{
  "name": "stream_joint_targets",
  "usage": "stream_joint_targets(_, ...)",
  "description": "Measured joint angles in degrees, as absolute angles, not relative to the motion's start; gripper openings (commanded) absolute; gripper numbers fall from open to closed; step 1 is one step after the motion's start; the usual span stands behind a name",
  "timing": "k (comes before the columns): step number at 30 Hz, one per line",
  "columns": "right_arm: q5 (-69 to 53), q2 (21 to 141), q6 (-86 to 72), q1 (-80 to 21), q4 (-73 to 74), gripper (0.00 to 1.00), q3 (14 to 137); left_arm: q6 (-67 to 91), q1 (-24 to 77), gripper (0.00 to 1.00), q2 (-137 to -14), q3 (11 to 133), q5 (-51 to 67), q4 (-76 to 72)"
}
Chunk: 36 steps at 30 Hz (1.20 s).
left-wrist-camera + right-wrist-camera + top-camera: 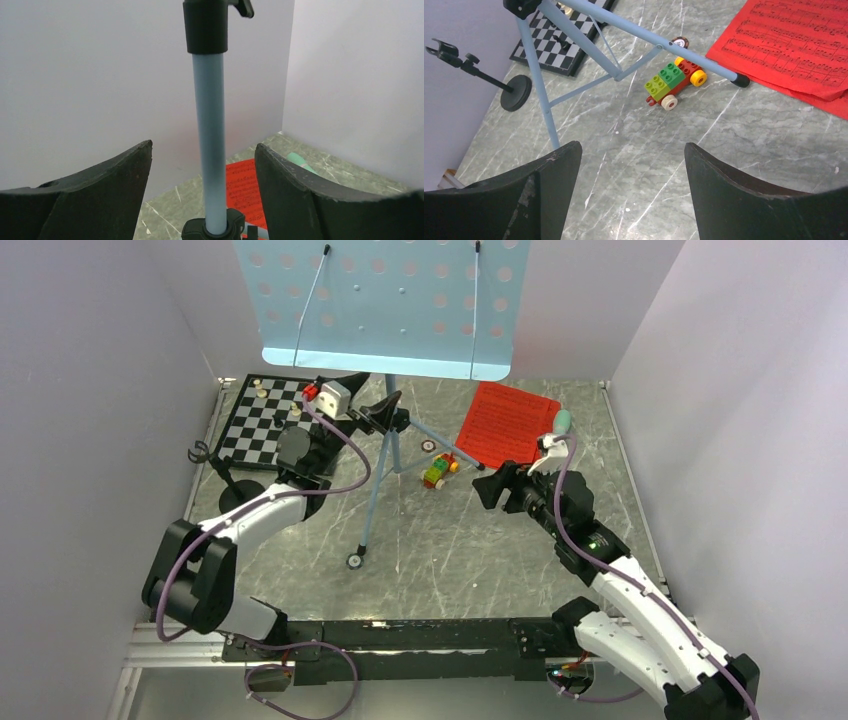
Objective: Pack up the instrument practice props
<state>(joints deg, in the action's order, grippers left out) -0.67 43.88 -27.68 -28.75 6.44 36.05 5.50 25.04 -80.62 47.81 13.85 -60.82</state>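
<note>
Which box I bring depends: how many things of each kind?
Light blue perforated music stand: 1
Small black round-base mic stand: 1
Red sheet-music stack: 1
Mint-green toy microphone: 1
Black-and-white chessboard: 1
Multicoloured block toy: 1
Small round disc: 2
Total: 8

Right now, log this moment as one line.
left claw: open, lined up on music stand pole | right claw: open, empty, over table | sheet music, microphone, mic stand: on table
</note>
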Motion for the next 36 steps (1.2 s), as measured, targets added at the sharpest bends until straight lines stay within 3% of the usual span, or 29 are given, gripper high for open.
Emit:
stream_joint_targets(20,-1.5,44.4,-27.7,-28.8,7.3,0.8,36.0,3.0,25.1,0.6,-88.3,54.0,13.7,-71.0)
stream_joint_targets(25,-1.5,44.6,-27.7,-28.8,7.5,0.8,36.0,-0.5,25.8,0.52,-89.2,54.1,14.0,-70.1)
stream_joint_targets(29,-1.6,45.0,-27.7,-28.8,7.5,0.8,36.0,-2.9,26.6,0.38,-89.4,54.2,14.3,-69.4)
stream_joint_targets(36,-1.6,45.3,-27.7,-28.8,7.7,0.8,36.0,-4.1,26.9,0.43,-89.4,54.2,14.8,-69.2)
